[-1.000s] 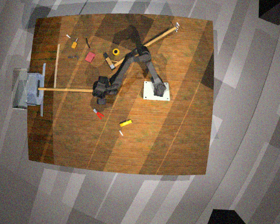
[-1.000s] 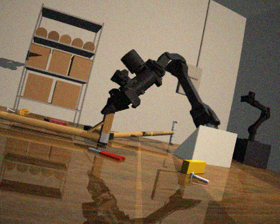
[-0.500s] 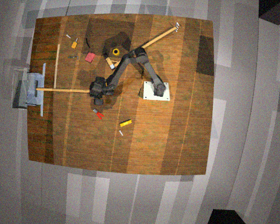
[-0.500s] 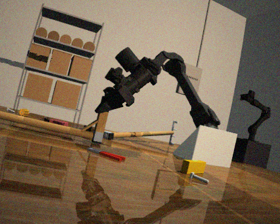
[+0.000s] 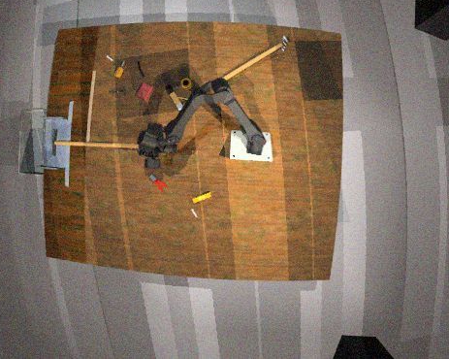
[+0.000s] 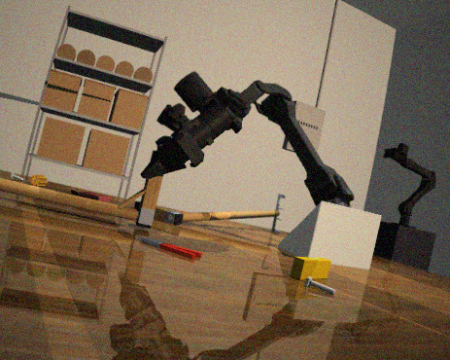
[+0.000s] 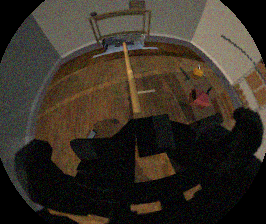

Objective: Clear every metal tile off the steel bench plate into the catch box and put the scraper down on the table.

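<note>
The long scraper's wooden handle [image 5: 106, 145] [image 6: 57, 194] [image 7: 130, 80] runs from my gripper to the far-left table edge. Its dark blade [image 5: 55, 142] is over the steel bench plate [image 5: 62, 161] in the top view; whether it touches is unclear. My gripper [image 5: 142, 146] [image 6: 155, 173] [image 7: 142, 120] is shut on the scraper, at the top of its upright wooden grip [image 6: 153, 194]. The clear catch box [image 5: 31, 142] is beyond the plate, past the table edge. I cannot pick out any metal tile on the plate or in the box.
Red-handled pliers [image 5: 157, 183] [image 6: 179, 251], a yellow block [image 5: 202, 197] [image 6: 312, 269] and a bolt [image 5: 194, 212] [image 6: 321, 286] lie on the near side. A pale strip [image 5: 91, 106], red block [image 5: 144, 91] and long-handled tool [image 5: 253, 63] lie on the other side.
</note>
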`<action>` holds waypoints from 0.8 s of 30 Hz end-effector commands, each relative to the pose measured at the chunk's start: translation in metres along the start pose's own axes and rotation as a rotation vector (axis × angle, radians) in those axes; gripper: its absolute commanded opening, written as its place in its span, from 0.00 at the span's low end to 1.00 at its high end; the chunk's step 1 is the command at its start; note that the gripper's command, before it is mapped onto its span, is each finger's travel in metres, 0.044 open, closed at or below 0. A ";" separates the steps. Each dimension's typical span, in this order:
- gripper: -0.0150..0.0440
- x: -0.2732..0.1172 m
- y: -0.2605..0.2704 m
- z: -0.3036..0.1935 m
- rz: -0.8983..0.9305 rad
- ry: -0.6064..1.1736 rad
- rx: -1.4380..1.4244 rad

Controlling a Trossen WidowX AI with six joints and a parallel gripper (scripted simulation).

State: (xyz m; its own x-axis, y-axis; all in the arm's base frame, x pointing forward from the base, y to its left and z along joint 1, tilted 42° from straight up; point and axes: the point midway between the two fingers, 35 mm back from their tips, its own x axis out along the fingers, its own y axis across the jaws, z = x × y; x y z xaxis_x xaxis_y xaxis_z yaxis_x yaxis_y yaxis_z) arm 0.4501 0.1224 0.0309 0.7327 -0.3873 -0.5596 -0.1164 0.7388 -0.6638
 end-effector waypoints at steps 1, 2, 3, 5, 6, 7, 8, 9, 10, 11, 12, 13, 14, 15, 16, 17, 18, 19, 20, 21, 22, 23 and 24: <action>0.25 0.004 0.001 0.007 0.005 -0.004 -0.005; 0.25 0.005 0.001 0.008 0.005 -0.004 -0.005; 0.25 0.006 0.002 0.010 0.005 -0.004 -0.005; 0.25 0.008 0.002 0.012 0.005 -0.005 -0.004; 0.25 0.009 0.002 0.013 0.005 -0.005 -0.004; 0.25 0.010 0.002 0.015 0.005 -0.005 -0.004; 0.25 0.011 0.002 0.016 0.005 -0.005 -0.004; 0.25 0.012 0.002 0.017 0.005 -0.005 -0.004; 0.25 0.012 0.002 0.018 0.005 -0.005 -0.004; 0.25 0.013 0.002 0.020 0.005 -0.005 -0.004; 0.25 0.014 0.002 0.021 0.004 -0.005 -0.004; 0.25 0.015 0.002 0.022 0.004 -0.005 -0.004; 0.25 0.016 0.002 0.023 0.004 -0.005 -0.004; 0.25 0.017 0.002 0.024 0.004 -0.005 -0.004; 0.25 0.018 0.002 0.026 0.004 -0.005 -0.004; 0.25 0.019 0.002 0.027 0.004 -0.006 -0.004; 0.25 0.020 0.002 0.028 0.004 -0.006 -0.004; 0.25 0.021 0.002 0.029 0.004 -0.006 -0.004; 0.25 0.022 0.002 0.030 0.004 -0.006 -0.004; 0.25 0.023 0.002 0.031 0.004 -0.006 -0.003; 0.25 0.024 0.002 0.033 0.004 -0.006 -0.003; 0.25 0.025 0.002 0.034 0.004 -0.006 -0.003; 0.25 0.025 0.002 0.035 0.004 -0.006 -0.003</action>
State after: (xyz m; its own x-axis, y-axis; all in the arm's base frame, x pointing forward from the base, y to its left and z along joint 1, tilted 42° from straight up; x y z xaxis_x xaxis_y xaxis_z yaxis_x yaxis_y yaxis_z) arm 0.4863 0.1308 0.0327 0.7341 -0.3869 -0.5581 -0.1146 0.7395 -0.6634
